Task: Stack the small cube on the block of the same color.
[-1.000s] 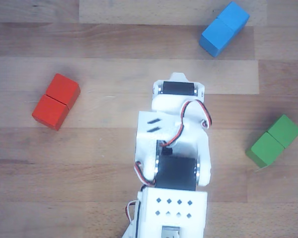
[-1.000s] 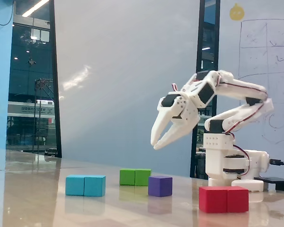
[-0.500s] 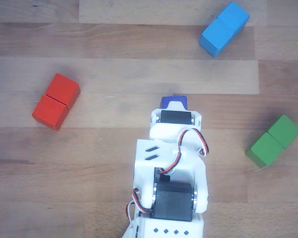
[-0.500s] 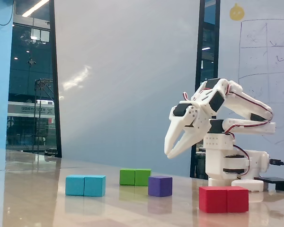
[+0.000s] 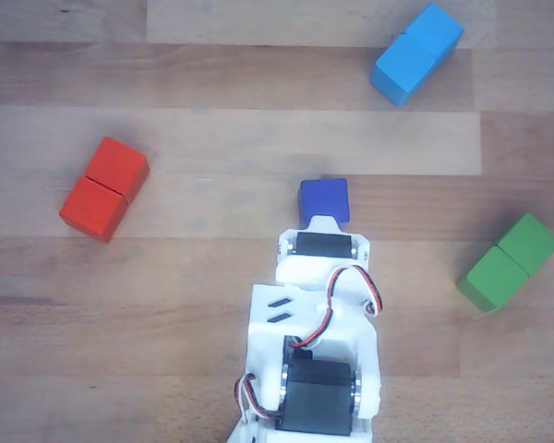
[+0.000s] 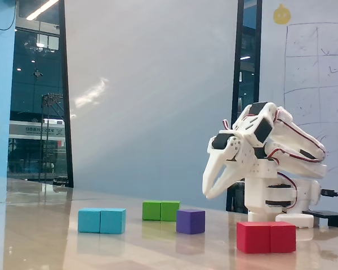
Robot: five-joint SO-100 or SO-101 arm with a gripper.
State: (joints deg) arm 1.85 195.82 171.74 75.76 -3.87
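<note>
The small dark blue cube (image 5: 323,200) sits on the wooden table just beyond the arm's wrist (image 5: 321,245). In the fixed view the cube (image 6: 190,221) looks purple. The sky-blue double block (image 5: 417,53) lies at the far right of the other view, well apart from the cube. In the fixed view it (image 6: 101,220) lies left of the cube. My gripper (image 6: 207,194) hangs pointing down, above the table and a little above and to the right of the cube. Its fingertips look closed together and it holds nothing. In the other view the fingers are hidden under the wrist.
A red double block (image 5: 104,188) lies at the left of the other view and a green double block (image 5: 509,262) at the right. In the fixed view the red block (image 6: 266,237) is nearest the camera and the green one (image 6: 161,211) lies behind the cube.
</note>
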